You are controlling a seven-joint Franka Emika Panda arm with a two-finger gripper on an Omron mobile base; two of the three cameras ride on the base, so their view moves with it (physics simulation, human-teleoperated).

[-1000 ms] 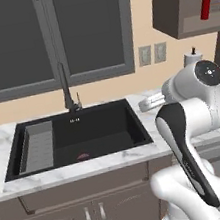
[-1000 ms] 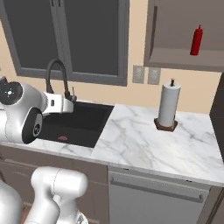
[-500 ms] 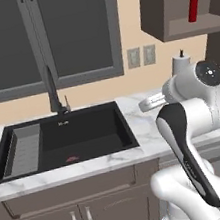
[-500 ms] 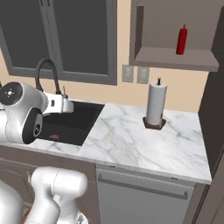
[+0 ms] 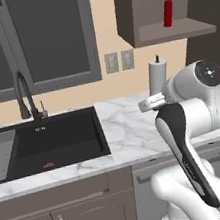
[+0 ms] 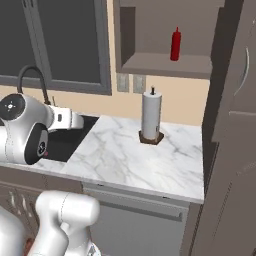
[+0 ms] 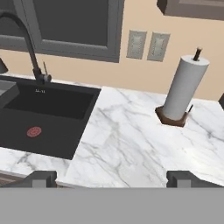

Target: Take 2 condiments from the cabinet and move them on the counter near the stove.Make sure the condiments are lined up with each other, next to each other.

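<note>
A slim red squeeze bottle [image 5: 167, 11] [image 6: 175, 44], one of the condiments, stands upright on the shelf of the dark wall cabinet [image 5: 138, 6] [image 6: 165, 64], high above the marble top. My gripper [image 7: 113, 178] hangs well below it, over the front edge of the marble beside the sink. It is open, its two dark fingertips [image 7: 41, 177] wide apart with nothing between them. The stove and the counter near it are out of view.
A white paper-towel roll [image 5: 158, 76] [image 6: 151, 117] [image 7: 183, 89] stands on a wooden base at the back of the marble top [image 5: 131, 134] [image 6: 135, 160] [image 7: 131, 144]. To the left lie the black sink [image 5: 51, 142] [image 7: 43, 118] and faucet [image 5: 23, 96] [image 7: 26, 39]. A tall dark panel [image 6: 230, 125] closes off the right.
The whole scene has slid left in both base views, so the camera has moved right along the counter. The arm holds its pose and the gripper stays open.
</note>
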